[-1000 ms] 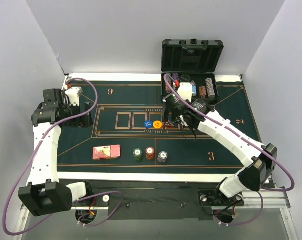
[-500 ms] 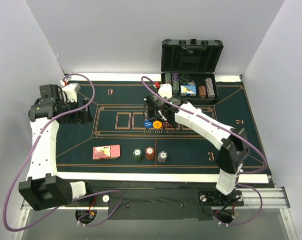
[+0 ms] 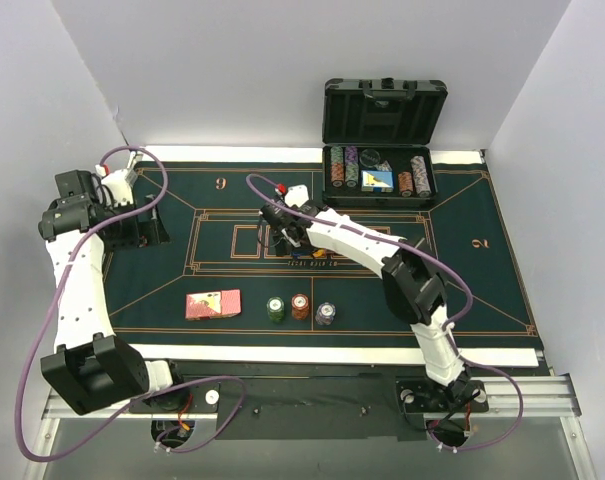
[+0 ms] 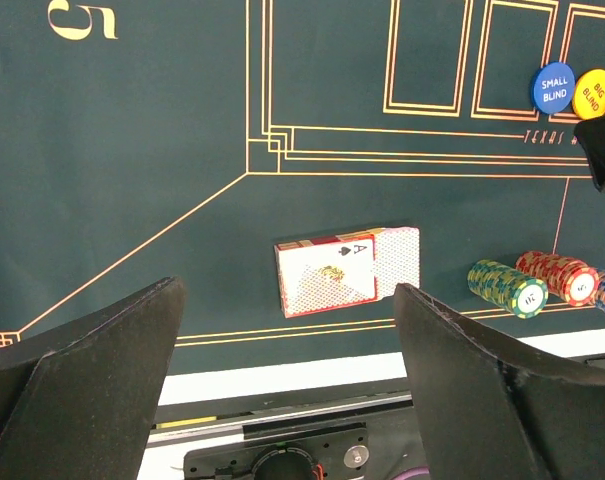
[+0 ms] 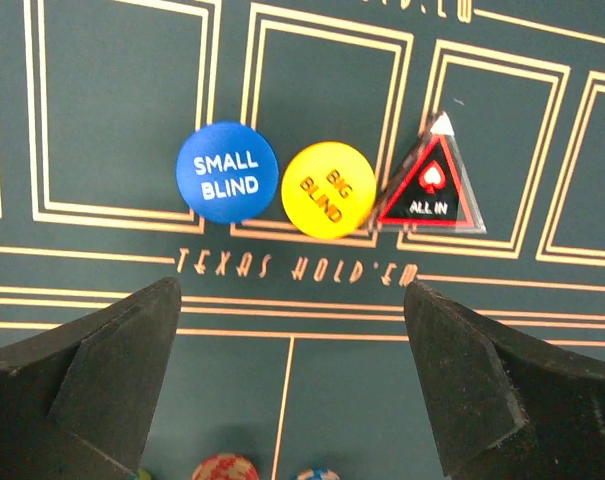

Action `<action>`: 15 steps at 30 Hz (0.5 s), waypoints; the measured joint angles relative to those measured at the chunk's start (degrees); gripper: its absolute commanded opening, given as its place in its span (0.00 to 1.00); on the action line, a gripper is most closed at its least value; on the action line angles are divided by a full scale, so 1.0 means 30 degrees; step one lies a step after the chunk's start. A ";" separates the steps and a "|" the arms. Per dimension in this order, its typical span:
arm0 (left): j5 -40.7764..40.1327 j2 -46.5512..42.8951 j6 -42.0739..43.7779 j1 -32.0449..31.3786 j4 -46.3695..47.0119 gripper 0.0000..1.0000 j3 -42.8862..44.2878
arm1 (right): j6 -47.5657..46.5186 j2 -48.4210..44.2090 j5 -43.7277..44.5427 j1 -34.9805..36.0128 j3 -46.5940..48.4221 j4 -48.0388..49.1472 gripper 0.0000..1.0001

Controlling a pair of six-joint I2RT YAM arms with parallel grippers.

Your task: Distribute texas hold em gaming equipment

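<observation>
The left hand hangs over the far left of the surface with its fingers spread wide and nothing between them. It looks parked there to leave the middle free.

Right of it, near the front edge of the green mat, the red-backed cards lie flat in a small pile. Three short stacks of chips stand in a row just beside them: green, red and blue. Together these read as one player's share, set out in front of a seat.

Further right, at the centre, the blue button touches the yellow button, and a triangular all-in marker sits just beside the yellow one. All three line up along the printed boxes, where a dealer would place them.

The right hand hovers directly above this row. It is fully open and holds nothing, so the pieces rest on their own.

At the back, the open case holds more chips on edge, probably waiting for other seats.
</observation>
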 measured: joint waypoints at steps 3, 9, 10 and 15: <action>0.0146 0.0080 -0.0007 0.0466 0.0000 0.97 0.0000 | -0.0211 0.0860 -0.0095 -0.0007 0.0699 0.0240 0.86; 0.0204 0.0204 0.0000 0.0809 -0.0007 0.97 0.0000 | -0.0750 0.2033 -0.0714 -0.0138 0.1574 0.1071 0.84; 0.0211 0.0204 0.0000 0.0816 -0.0007 0.97 0.0000 | -0.0816 0.2229 -0.0918 -0.0182 0.1756 0.1209 0.83; 0.0168 0.0197 0.0000 0.0816 -0.0022 0.97 0.0000 | -0.0991 0.3417 -0.2004 -0.0474 0.3053 0.1807 0.80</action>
